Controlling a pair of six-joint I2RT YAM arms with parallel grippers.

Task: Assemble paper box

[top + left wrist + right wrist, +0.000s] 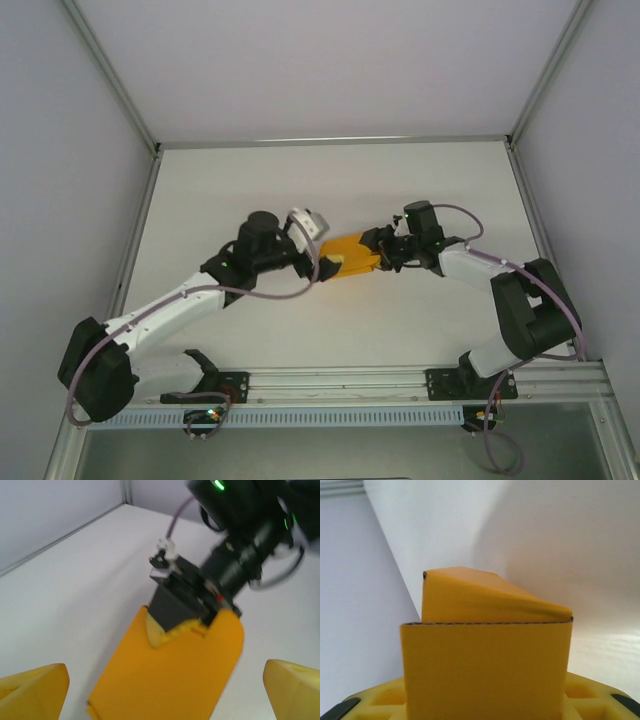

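The paper box is a flat orange-yellow card piece held up above the table between the two arms. My right gripper is shut on its right end. In the left wrist view its dark jaws clamp the far edge of the box, and in the right wrist view the card fills the gap between the yellow fingers. My left gripper stands open at the box's left end. Its yellow fingertips are spread wide on both sides of the card and touch nothing.
The white table is enclosed by pale walls with metal corner posts. An aluminium rail with the arm bases runs along the near edge. A purple cable hangs from the right arm.
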